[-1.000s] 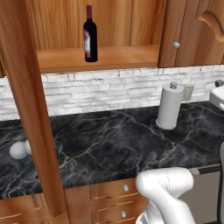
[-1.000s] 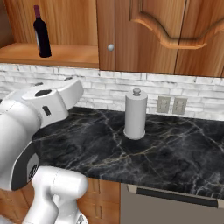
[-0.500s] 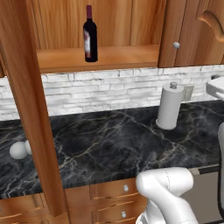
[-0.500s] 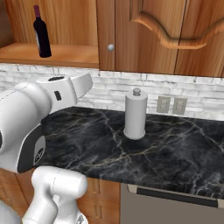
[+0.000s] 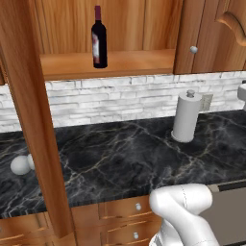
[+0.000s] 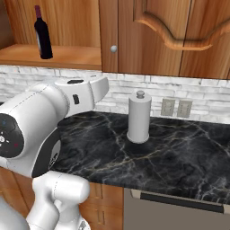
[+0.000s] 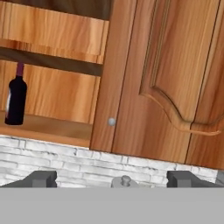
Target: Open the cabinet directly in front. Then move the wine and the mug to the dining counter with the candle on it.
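The jaws point(image 7: 112, 179) stood wide open and empty. From them the wine bottle point(image 7: 15, 101) stood upright up and to the left, on the cabinet point(image 7: 175, 78) shelf.

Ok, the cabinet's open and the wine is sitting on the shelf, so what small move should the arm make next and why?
Probably swing the end effector left and up toward the wine. The end effector is open and holds nothing, the bottle stands upright on the open cabinet shelf, and in the hand view it sits far left of centre, so it isn't lined up yet.
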Controlling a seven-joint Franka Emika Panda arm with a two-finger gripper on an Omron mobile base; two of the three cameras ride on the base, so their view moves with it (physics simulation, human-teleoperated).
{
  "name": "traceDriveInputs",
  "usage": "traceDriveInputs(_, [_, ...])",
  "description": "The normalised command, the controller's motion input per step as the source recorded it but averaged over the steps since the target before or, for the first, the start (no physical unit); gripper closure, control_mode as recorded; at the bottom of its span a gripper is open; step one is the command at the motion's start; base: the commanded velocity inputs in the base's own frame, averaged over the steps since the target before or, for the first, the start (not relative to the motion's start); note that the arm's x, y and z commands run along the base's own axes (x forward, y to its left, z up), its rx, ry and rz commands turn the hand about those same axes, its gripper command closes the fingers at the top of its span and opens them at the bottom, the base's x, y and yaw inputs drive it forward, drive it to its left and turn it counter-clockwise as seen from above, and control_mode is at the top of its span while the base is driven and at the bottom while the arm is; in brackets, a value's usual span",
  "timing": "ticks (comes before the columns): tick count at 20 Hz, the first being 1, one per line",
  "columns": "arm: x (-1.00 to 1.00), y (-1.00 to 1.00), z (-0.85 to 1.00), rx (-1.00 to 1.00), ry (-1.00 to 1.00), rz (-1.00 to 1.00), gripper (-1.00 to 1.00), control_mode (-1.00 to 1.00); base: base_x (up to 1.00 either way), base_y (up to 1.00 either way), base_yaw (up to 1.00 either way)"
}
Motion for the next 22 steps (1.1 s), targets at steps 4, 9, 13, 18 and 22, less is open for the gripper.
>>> traceDriveInputs(4, [0.02, 0.18, 0.0, 0.0, 0.0, -0.04, -1.0, -1.0, 0.0, 0.0, 0.0])
traceDriveInputs(9, [0.0, 0.0, 0.0, 0.02, -0.04, 0.0, -1.0, -1.0, 0.0, 0.0, 0.0])
traceDriveInputs(13, [0.0, 0.0, 0.0, 0.05, -0.03, 0.0, -1.0, -1.0, 0.0, 0.0, 0.0])
traceDriveInputs(18, [0.0, 0.0, 0.0, 0.01, -0.01, 0.0, -1.0, -1.0, 0.0, 0.0, 0.0])
traceDriveInputs(22, [0.06, 0.0, 0.0, 0.0, 0.0, 0.0, -1.0, -1.0, 0.0, 0.0, 0.0])
